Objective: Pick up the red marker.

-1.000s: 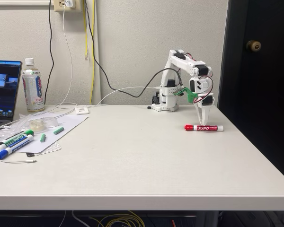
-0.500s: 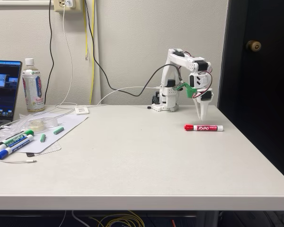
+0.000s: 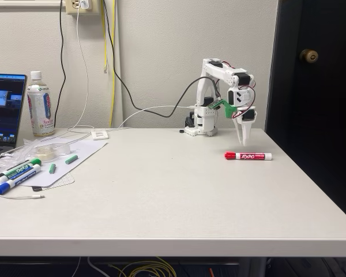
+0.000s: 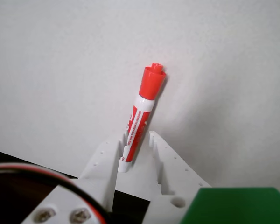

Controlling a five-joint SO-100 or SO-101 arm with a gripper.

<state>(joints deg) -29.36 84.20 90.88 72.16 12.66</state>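
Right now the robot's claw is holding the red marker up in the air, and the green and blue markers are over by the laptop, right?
Not quite. The fixed view shows the red marker lying flat on the table, with the gripper above it, not holding it. The green marker and blue marker are indeed near the laptop.

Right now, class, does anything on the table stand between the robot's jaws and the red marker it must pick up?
Nothing visible does. In the fixed view the gripper hangs above the table, just behind the red marker, with bare tabletop between them. The wrist view shows the marker lying free in front of the jaws.
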